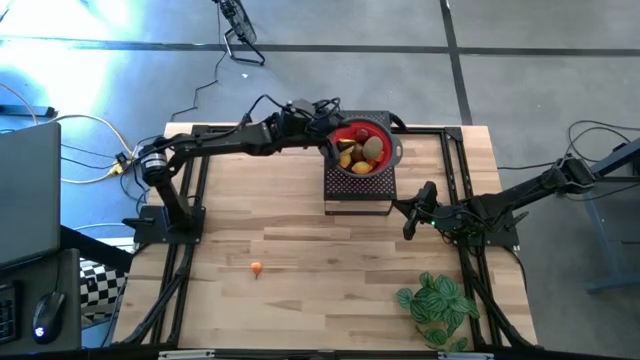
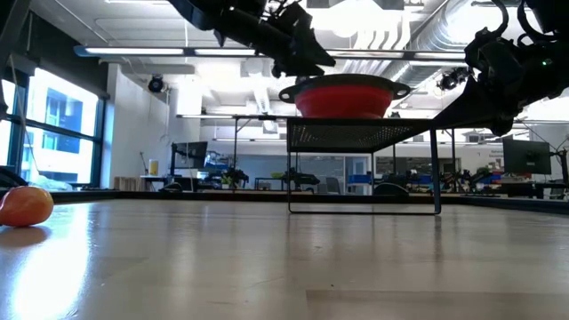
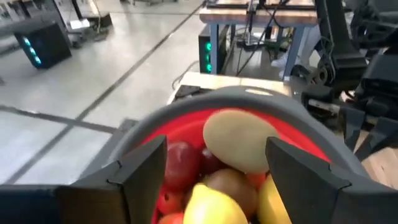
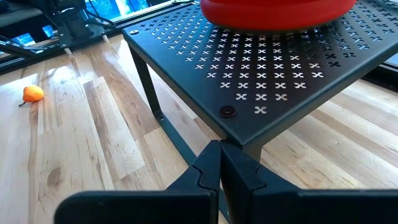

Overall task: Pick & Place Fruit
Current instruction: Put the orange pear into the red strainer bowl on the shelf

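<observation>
A lone orange fruit (image 2: 25, 206) lies on open table (image 1: 300, 290); left end effector (image 1: 333, 150) gapes, seemingly empty, over the red bowl's (image 1: 388, 138) rim.

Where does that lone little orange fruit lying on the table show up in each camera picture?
High view: orange fruit on bare wood, lower left of centre.
Low view: same fruit at the far left edge.
Left wrist view: not in it.
Right wrist view: at the left, on the wood.
Shared landmark: the red bowl on its black stand.

Left gripper (image 1: 333, 143) over the fruit-filled red bowl (image 1: 388, 137) on a black stand (image 1: 357, 194) — one orange fruit (image 1: 257, 267) lies apart on the table (image 1: 300, 250).
</observation>
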Action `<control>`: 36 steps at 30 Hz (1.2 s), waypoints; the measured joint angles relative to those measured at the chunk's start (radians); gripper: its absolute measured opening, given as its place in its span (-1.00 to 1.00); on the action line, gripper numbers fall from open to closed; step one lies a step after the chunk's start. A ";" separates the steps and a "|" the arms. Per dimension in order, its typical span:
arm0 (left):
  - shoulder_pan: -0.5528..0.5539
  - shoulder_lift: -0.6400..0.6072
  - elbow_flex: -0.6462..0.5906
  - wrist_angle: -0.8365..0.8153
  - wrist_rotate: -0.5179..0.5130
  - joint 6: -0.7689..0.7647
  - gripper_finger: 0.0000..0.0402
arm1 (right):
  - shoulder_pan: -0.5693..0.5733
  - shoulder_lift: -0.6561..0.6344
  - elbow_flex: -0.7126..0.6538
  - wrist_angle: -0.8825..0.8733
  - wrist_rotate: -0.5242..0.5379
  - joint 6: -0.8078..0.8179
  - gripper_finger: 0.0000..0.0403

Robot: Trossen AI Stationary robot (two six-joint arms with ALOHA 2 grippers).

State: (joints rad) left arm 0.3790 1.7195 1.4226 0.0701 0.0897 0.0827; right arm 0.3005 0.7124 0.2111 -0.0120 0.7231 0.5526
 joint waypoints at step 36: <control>-0.001 -0.447 -0.405 0.010 0.250 0.062 -0.97 | 0.000 0.000 0.000 -0.004 0.001 0.001 -0.99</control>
State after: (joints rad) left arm 0.3782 1.2730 1.0171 0.0798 0.3401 0.1445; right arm 0.3007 0.7124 0.2111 -0.0155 0.7237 0.5533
